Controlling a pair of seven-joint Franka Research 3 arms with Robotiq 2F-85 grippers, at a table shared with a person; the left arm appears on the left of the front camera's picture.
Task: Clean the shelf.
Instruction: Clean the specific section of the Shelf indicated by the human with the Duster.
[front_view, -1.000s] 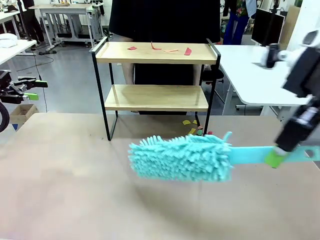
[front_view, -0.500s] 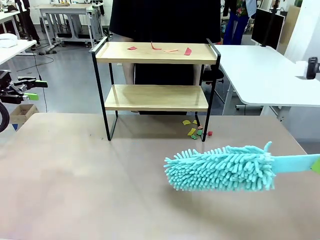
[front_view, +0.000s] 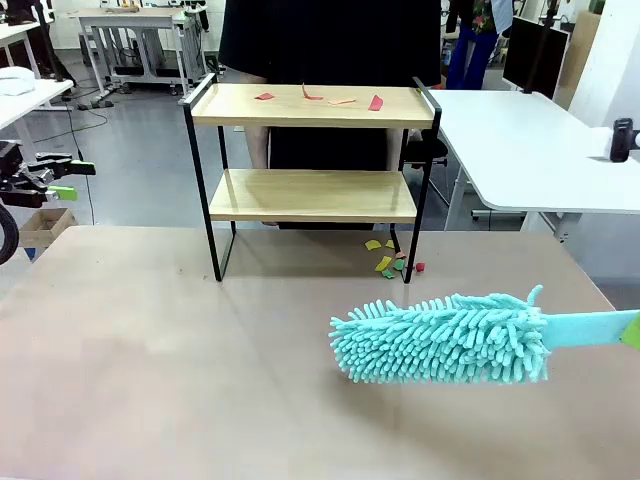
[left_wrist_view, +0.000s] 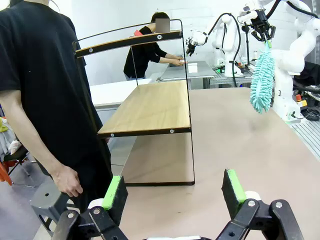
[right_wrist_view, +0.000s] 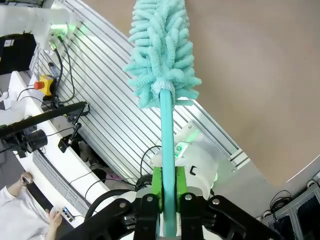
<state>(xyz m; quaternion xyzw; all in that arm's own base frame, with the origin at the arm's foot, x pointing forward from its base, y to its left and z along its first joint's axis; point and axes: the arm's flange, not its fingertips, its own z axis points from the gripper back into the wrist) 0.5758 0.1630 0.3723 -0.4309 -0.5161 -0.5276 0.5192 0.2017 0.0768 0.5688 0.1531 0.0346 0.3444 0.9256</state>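
The duster (front_view: 440, 338) has swung right, clear of the shelf (front_view: 312, 105) at the bench's (front_view: 150, 350) far edge, its handle clamped in the right pincer (right_wrist_view: 169, 189); left pincer (left_wrist_view: 174, 191) gapes empty; the shelf looks light and rigid, best steadied by its frame.

Bare tabletop (front_view: 150, 380) lies open before the shelf (front_view: 310, 195); the duster (front_view: 440, 340) hangs over its right part.

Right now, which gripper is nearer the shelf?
Left. The left gripper sits open just off the shelf's left end; the right gripper, holding the duster, is well off to its right.
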